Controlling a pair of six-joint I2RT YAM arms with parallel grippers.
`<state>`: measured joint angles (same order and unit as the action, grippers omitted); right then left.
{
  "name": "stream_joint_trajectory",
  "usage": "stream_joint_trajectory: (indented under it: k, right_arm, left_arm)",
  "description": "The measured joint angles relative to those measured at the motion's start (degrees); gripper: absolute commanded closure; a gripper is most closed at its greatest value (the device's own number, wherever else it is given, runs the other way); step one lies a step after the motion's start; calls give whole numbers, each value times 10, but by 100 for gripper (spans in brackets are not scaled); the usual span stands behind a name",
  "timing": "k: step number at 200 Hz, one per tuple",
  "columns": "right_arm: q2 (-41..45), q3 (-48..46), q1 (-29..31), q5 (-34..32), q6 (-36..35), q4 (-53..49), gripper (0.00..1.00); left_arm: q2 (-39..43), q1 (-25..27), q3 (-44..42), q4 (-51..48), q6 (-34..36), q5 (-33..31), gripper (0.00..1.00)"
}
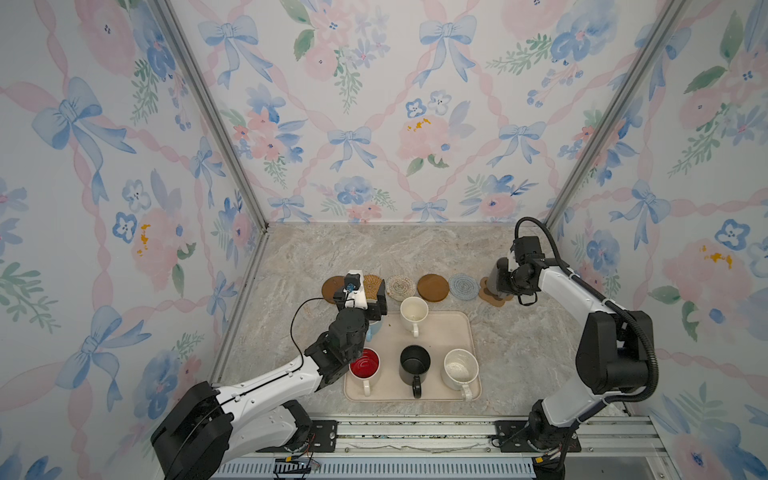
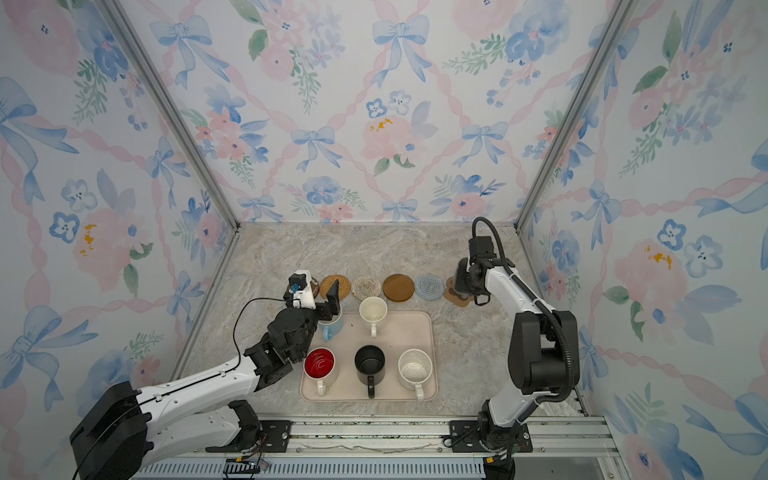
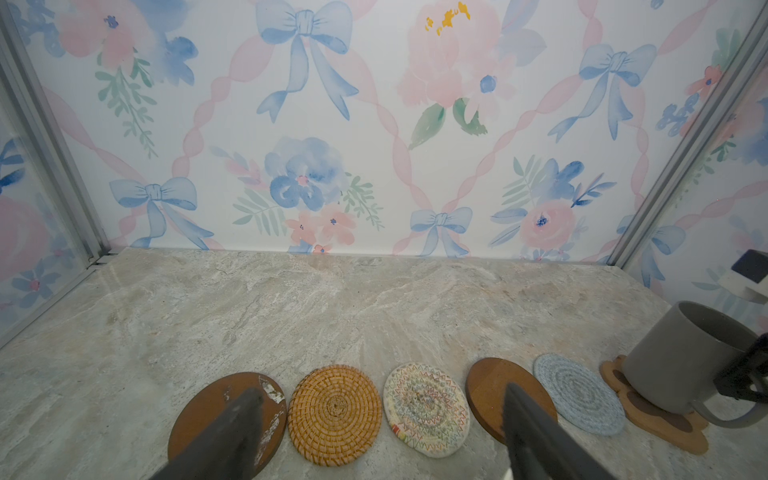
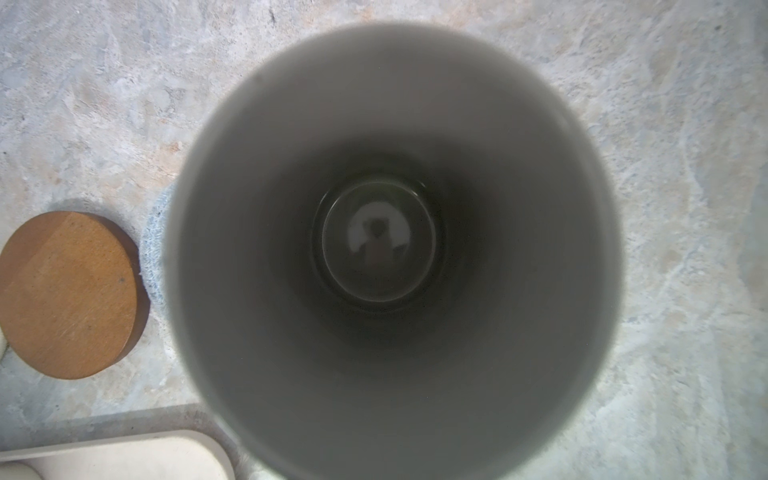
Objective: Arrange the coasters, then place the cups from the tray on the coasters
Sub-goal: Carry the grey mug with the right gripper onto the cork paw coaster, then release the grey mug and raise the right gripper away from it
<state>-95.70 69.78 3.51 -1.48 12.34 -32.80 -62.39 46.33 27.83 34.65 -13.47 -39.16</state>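
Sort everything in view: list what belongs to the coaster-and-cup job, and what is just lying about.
Job: beige tray; light blue mug, cream mug, red-lined white mug, black mug, speckled white mug, tall grey mug; chipped brown disc coaster, second brown disc coaster, rattan coaster, cream woven coaster, blue-grey woven coaster, paw-shaped wooden coaster.

Just surroundings: marble tabletop, floral walls, aluminium rail.

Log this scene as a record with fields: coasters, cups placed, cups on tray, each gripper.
coasters: six in a row behind tray
placed: grey mug on paw coaster
on tray: light blue mug, cream mug, red-lined mug, black mug, speckled mug
left gripper: open, empty, by light blue mug
right gripper: shut on grey mug near its handle
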Motion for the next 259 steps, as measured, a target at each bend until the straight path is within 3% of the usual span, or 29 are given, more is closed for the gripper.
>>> stream_joint_trajectory:
  k: [82,183,224,259]
  right_arm:
    - [-14,5,11,-7,-2,-2,100]
    - [-14,5,12,-7,2,0,62]
    - [-2,5,16,-11,5,0,54]
    - [65,5,36,-64,12,-9,49]
  left_arm:
    - [7,-2,-3,0,0,1,14]
    - [7,-10,-4,0,0,2,13]
    - [16,-10,-11,0,0,2,14]
    - [30,-14,-15,0,0,2,13]
